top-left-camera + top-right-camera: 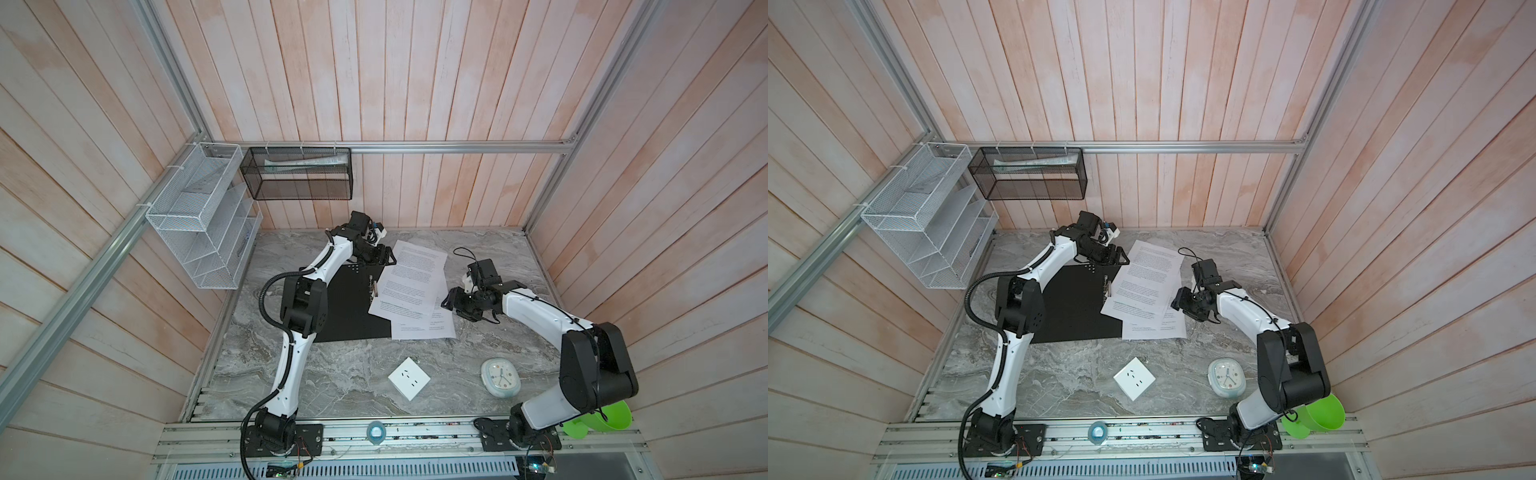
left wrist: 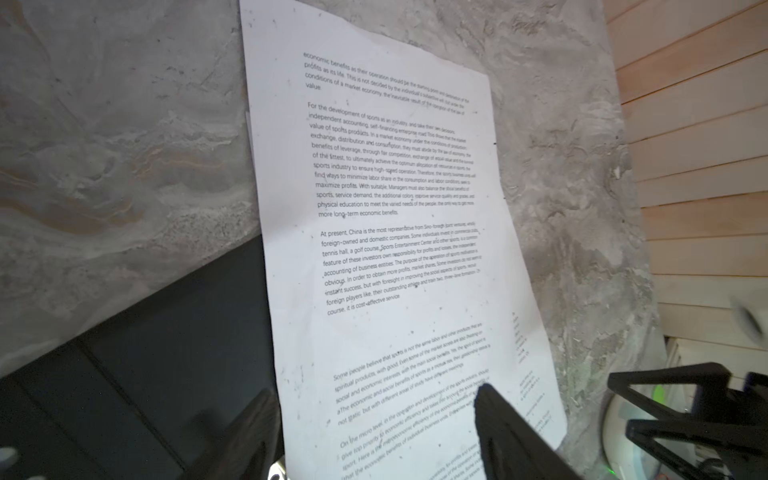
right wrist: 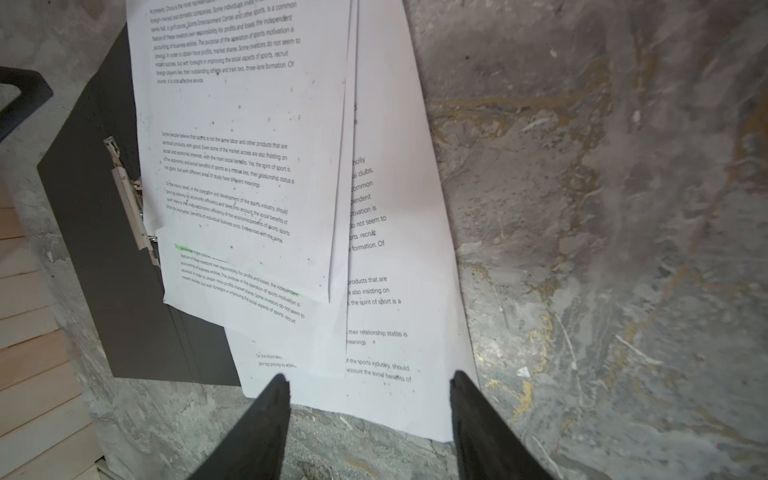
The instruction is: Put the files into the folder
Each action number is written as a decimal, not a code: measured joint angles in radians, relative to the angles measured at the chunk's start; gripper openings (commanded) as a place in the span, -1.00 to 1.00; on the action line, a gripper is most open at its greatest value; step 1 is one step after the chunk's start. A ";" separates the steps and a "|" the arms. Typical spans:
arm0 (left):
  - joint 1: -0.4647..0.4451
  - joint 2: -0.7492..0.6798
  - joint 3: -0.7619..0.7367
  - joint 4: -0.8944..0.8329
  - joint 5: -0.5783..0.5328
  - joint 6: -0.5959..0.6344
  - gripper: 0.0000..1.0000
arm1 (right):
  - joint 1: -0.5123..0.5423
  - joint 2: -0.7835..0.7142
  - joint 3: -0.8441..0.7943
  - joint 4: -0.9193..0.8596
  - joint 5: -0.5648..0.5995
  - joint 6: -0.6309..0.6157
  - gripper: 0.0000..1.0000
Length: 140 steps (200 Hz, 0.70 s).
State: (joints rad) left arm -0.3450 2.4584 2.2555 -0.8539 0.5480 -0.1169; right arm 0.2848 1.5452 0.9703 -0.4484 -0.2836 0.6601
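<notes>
Plainly, the folder (image 1: 353, 316) lay open on the surface (image 1: 332, 386) with its black inside up. The files (image 1: 415, 274) were fanned across the folder's right side, one edge against its metal clip (image 1: 374, 289), and the lower sheets stuck out past the folder onto bare stone. The left hand (image 1: 388, 259) hung over the folder's far right corner, released, its fingers (image 2: 511, 432) spread above the top sheet and gripping nothing. The right hand (image 1: 445, 300) waited just right of the folder at the files' outer edge, likewise released and empty, as its wrist view showed (image 3: 370, 395). The left arm's elbow hid part of the folder's left half in both top views. Beyond the folder, a black mesh basket (image 1: 301, 174) on the back wall held something pale that I could not make out. A white wire rack (image 1: 203, 216) hung on the wall left of the folder. On the folder's near side lay a socket plate (image 1: 409, 378) and a clock (image 1: 500, 378), both well apart from it. A green cup (image 1: 606, 419) stood farther right, its contents hidden.
</notes>
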 measured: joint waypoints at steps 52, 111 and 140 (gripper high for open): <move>-0.018 0.034 0.029 -0.011 -0.093 0.000 0.56 | -0.064 -0.032 -0.086 0.059 -0.043 0.021 0.22; -0.038 0.092 0.088 -0.032 -0.168 0.019 0.56 | -0.074 -0.032 -0.106 0.093 -0.067 0.021 0.22; -0.058 0.106 0.088 -0.048 -0.209 0.039 0.56 | -0.088 -0.032 -0.115 0.103 -0.073 0.020 0.22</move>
State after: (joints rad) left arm -0.4030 2.5645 2.3432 -0.9016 0.3389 -0.0780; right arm 0.1970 1.5131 0.8555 -0.3454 -0.3569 0.6804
